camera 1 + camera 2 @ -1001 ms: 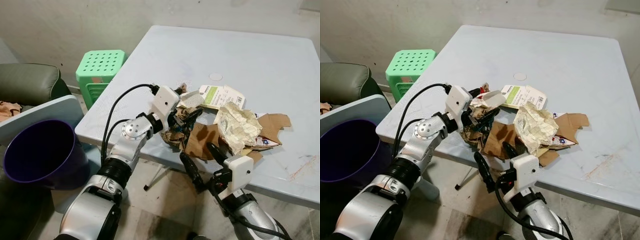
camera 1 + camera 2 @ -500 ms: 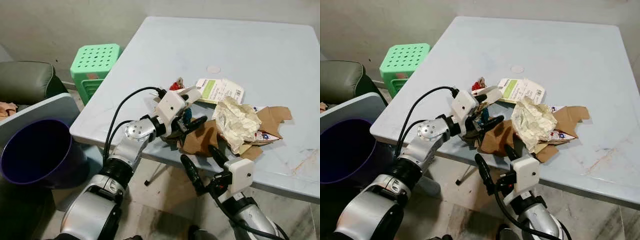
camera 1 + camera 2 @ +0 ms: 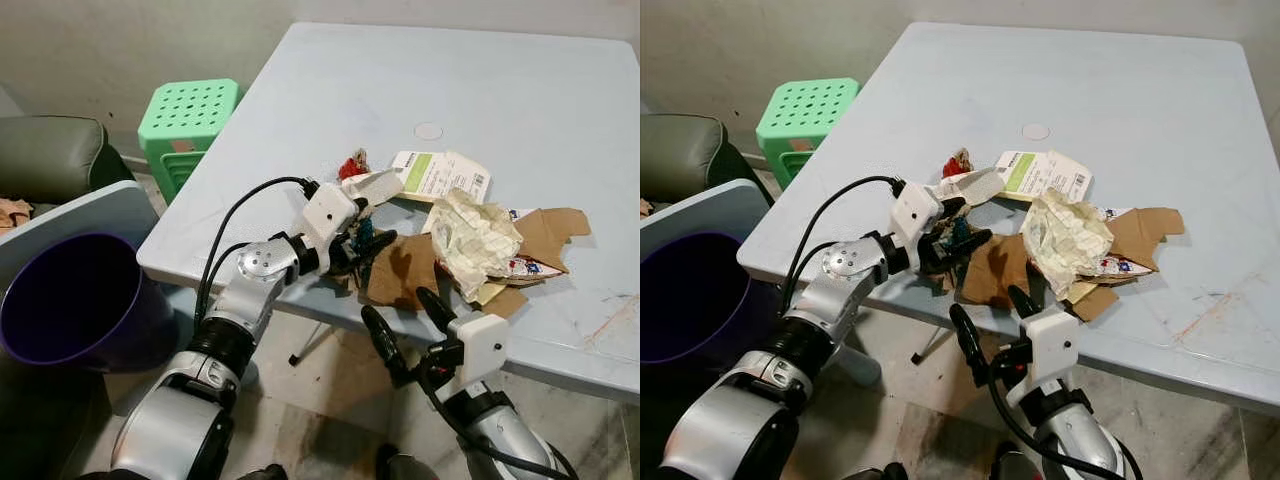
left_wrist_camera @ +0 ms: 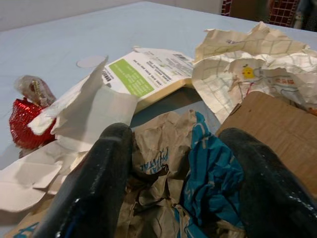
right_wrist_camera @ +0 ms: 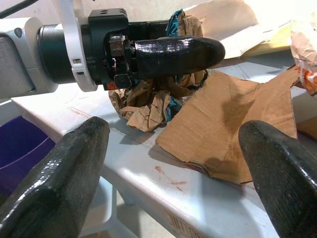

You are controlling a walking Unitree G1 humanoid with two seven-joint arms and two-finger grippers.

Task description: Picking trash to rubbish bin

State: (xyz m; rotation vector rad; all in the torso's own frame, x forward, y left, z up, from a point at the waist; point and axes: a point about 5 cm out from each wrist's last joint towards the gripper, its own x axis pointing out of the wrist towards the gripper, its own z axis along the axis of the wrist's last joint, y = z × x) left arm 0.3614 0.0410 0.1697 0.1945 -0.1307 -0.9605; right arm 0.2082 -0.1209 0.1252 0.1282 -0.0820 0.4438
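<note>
Off to the left of our left tool (image 3: 362, 232) sits the purple bin (image 3: 70, 305), on the floor below the tabletop (image 3: 300, 120) edge; only part of its rim and a dark inside show, so we cannot tell what it already holds.

The left tool has its two black fingers (image 4: 99, 173) closed around a crumpled wad of brown and teal paper (image 4: 171, 183) at the near edge of the tabletop. We judge the wad light, soft and springy: it should crush rather than slip, and a grip through its bulky middle suits it better than a loose corner, which might tear. How deep the fingers reach under it is hidden by the folds.

Just beyond the tool lie a white torn packet (image 4: 84, 116), a red foil scrap (image 4: 22, 116) and a green-labelled card (image 4: 143, 74). To its right are a flat piece of brown cardboard (image 3: 405, 270), stiff and light, and a crumpled checked wrapper (image 3: 475, 240).

Our right tool (image 3: 408, 325) is at the near tabletop edge, fingers spread wide, gripping nothing.
</note>
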